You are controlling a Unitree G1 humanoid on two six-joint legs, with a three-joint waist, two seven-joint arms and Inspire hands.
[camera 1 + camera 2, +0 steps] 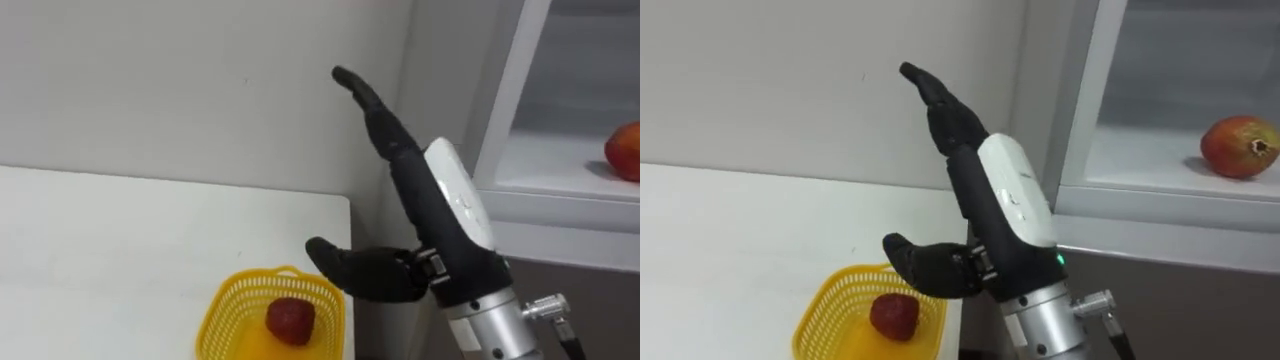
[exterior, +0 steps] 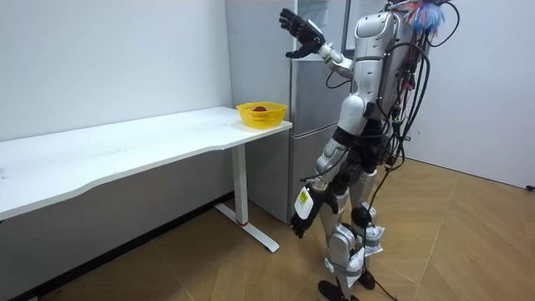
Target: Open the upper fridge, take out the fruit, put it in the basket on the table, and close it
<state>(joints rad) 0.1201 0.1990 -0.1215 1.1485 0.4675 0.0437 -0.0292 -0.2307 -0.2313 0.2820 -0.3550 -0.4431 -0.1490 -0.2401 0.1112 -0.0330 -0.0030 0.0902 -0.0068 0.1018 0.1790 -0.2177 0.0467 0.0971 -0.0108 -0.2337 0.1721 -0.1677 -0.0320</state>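
A red and yellow fruit (image 1: 1238,146) lies on the white shelf (image 1: 1140,160) of the open upper fridge compartment, at the right. My right hand (image 1: 958,130) is raised in front of the wall, left of the fridge frame (image 1: 1080,110). It is open, fingers straight and pointing up, thumb (image 1: 925,266) spread low to the left, and it holds nothing. It is well apart from the fruit. In the room view I stand facing the fridge (image 2: 311,100), and my left hand (image 2: 302,214) hangs by my thigh.
A yellow mesh basket (image 1: 232,305) holding a red fruit (image 1: 290,320) stands on the corner of the white table (image 1: 120,250) nearest the fridge, just below my right hand's thumb. A plain wall rises behind the table. The floor is wood.
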